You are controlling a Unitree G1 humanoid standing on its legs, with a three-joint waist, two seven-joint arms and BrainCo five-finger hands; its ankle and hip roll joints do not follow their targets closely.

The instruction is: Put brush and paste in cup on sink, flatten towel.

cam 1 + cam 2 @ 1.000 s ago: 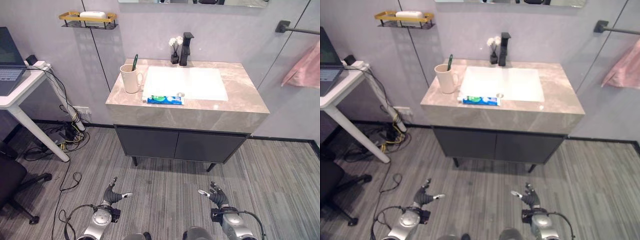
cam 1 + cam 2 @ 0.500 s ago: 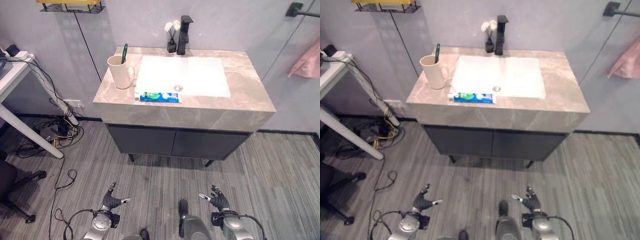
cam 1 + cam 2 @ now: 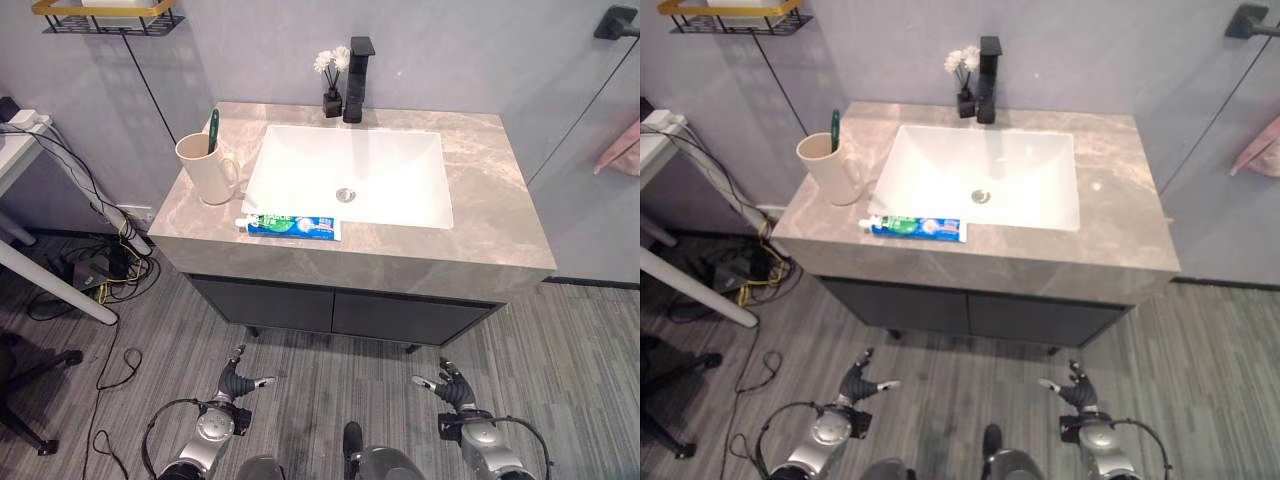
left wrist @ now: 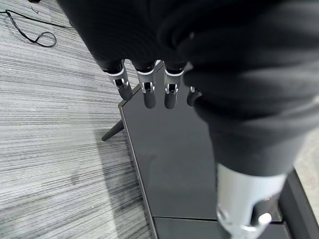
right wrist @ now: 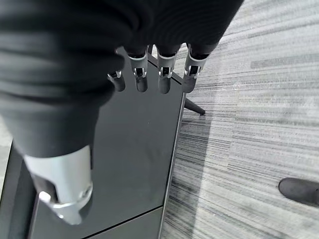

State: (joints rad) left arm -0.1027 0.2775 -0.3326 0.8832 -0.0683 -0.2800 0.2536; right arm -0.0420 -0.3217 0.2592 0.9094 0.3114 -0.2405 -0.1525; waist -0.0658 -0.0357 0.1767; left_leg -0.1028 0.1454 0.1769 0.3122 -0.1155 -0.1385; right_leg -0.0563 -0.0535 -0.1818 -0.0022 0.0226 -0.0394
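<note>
I saw the sink (image 3: 350,186) set into a grey marbled worktop (image 3: 480,215) above a dark cabinet (image 3: 340,312). A cream cup (image 3: 205,168) stood on the worktop just left of the sink, and a green brush (image 3: 213,131) stood upright in it, its handle sticking out past the rim. The paste (image 3: 288,226) lay flat on the front strip of the worktop, just ahead of the sink's front edge and near the cup but apart from it. A pink towel (image 3: 622,150) hung at the far right against the wall, well apart from the sink; most of it was cut off by the edge of the view.

At the back of the sink stood a black tap (image 3: 358,80) with a small dark vase of white flowers (image 3: 330,72) just beside it.

My left hand (image 3: 238,384) hung low over the grey wood floor (image 3: 90,300) in front of the cabinet, fingers loosely spread and holding nothing. My right hand (image 3: 452,388) hung likewise on the other side, fingers relaxed and empty. Each wrist view looked past straight fingers (image 4: 148,92) at the cabinet's dark front.
</note>
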